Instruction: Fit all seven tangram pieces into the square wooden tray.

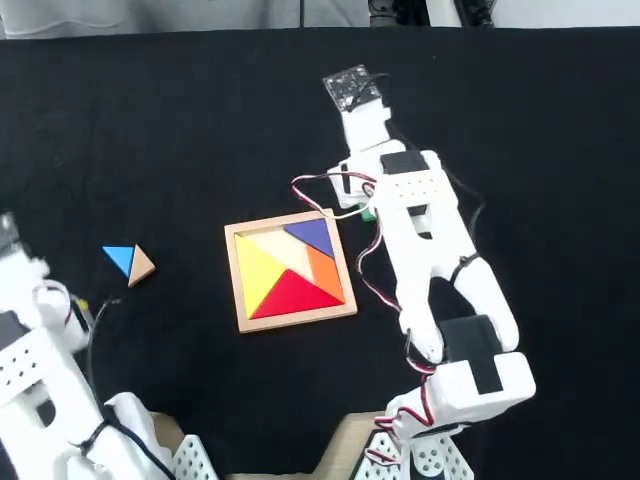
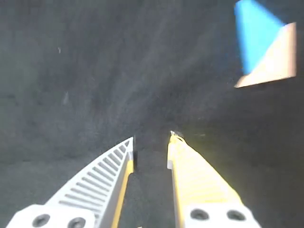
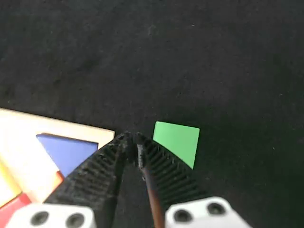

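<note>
The square wooden tray (image 1: 241, 300) lies mid-table and holds yellow (image 1: 258, 272), red (image 1: 296, 293), orange (image 1: 323, 266) and dark blue (image 1: 313, 234) pieces. Bare wood shows near its far left corner. A green square (image 3: 176, 141) lies on the cloth just beyond the tray's far right corner (image 3: 97, 132), beside my right gripper (image 3: 133, 141), which is shut on nothing. A blue triangle (image 1: 119, 257) and a tan triangle (image 1: 143, 266) touch each other at the left. My left gripper (image 2: 151, 142) hovers short of the blue triangle (image 2: 256, 35) and the tan triangle (image 2: 273, 66), slightly open with nothing between its fingers.
Black cloth covers the table. The right arm (image 1: 430, 250) rises along the tray's right side, with its red and white cables (image 1: 330, 190) looping over the tray's far right corner. The left arm (image 1: 30, 350) stands at the near left.
</note>
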Controlling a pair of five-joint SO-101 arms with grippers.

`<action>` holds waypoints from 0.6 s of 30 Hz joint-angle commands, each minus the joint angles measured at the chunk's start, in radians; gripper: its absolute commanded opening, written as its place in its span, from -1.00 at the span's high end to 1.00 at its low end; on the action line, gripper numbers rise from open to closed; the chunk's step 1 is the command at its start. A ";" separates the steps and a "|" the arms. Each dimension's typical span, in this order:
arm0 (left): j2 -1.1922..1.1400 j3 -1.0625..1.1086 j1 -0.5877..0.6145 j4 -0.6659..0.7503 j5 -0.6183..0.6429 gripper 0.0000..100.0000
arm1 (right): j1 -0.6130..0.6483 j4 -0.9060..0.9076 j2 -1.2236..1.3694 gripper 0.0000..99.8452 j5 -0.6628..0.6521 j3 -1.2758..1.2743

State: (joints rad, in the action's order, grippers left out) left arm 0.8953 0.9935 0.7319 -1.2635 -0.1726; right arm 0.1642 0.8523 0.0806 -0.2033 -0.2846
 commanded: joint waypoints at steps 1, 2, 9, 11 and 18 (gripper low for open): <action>0.002 -0.269 -0.137 -0.160 -0.011 0.74 | -0.015 -0.026 -0.048 0.98 0.017 0.015; 0.000 -0.312 -0.186 -0.189 -0.011 0.74 | -0.021 -0.032 -0.042 0.98 0.017 0.013; -0.078 -0.429 -0.423 -0.226 -0.002 0.74 | -0.072 -0.098 0.042 0.98 0.017 0.018; -0.175 -0.427 -0.463 -0.218 0.025 0.74 | -0.074 -0.115 0.059 0.98 0.017 0.018; -0.574 -0.427 -0.487 0.029 0.141 0.74 | -0.074 -0.121 0.068 0.98 0.017 0.018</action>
State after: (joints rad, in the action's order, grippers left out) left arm 0.4473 0.6099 0.2762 -1.3341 -0.0775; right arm 0.1074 0.7511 0.1557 -0.1910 -0.2846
